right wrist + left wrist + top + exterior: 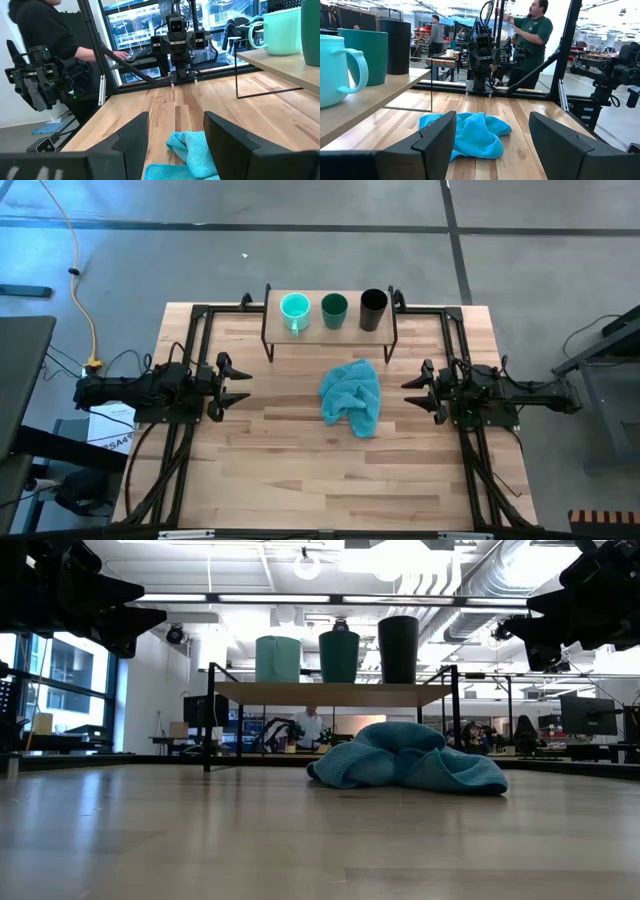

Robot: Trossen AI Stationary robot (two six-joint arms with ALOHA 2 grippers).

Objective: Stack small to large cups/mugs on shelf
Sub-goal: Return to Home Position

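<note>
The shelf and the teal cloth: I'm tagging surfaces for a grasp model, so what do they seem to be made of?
The shelf: a pale board that looks like wood, matte rather than glossy, standing on thin black legs, probably metal. The teal cloth: soft fabric, perhaps microfibre or terry, going by its rumpled folds and fuzzy, dull surface.

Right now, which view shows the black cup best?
The low view: the black cup stands whole and upright on the shelf, taller than its neighbours. The high view shows its mouth and side, at the row's right end. The left wrist view shows it partly behind the green cup. The right wrist view misses it.
</note>
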